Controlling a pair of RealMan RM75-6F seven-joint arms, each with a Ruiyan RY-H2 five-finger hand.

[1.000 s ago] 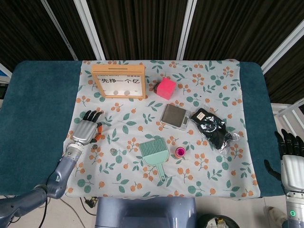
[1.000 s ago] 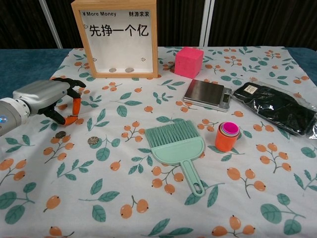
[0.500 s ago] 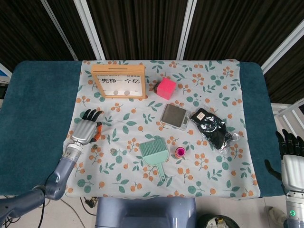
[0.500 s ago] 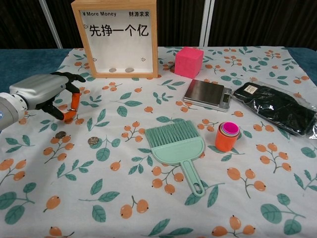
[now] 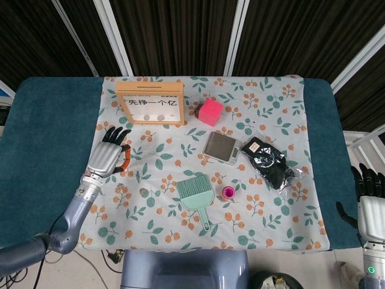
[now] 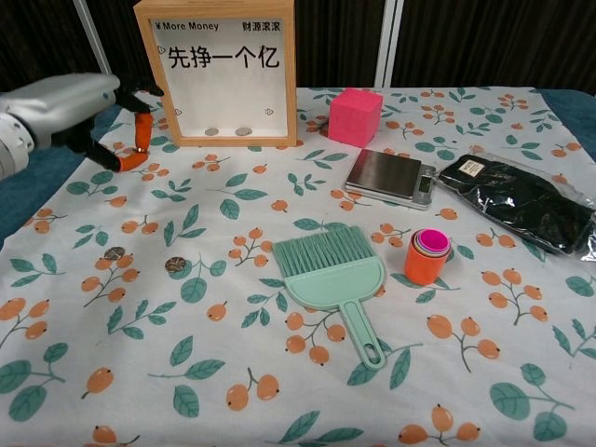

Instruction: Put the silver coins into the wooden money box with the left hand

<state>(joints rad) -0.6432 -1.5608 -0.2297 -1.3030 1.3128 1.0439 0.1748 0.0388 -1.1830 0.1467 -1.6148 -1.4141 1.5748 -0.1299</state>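
The wooden money box (image 5: 150, 103) (image 6: 222, 73) stands upright at the back left, with two coins (image 6: 227, 131) on its floor behind the clear front. Two silver coins lie on the cloth, one at the left (image 6: 115, 252) and one beside it (image 6: 174, 264). My left hand (image 5: 108, 155) (image 6: 84, 116) hangs in the air left of the box, fingers curled, with its orange-tipped thumb and finger pinched as on a small coin that hardly shows. My right hand (image 5: 372, 198) is off the table's right edge, fingers apart and holding nothing.
A pink cube (image 5: 210, 111) sits right of the box. A silver scale (image 5: 221, 146) and a black bag (image 5: 271, 161) lie mid-right. A green brush (image 5: 195, 195) and an orange cup (image 5: 227, 193) lie near the front. Teal table (image 5: 48, 150) borders the floral cloth.
My left hand has risen from just above the cloth near the loose coins and moved back toward the box's left side. The two coins on the cloth stayed put.
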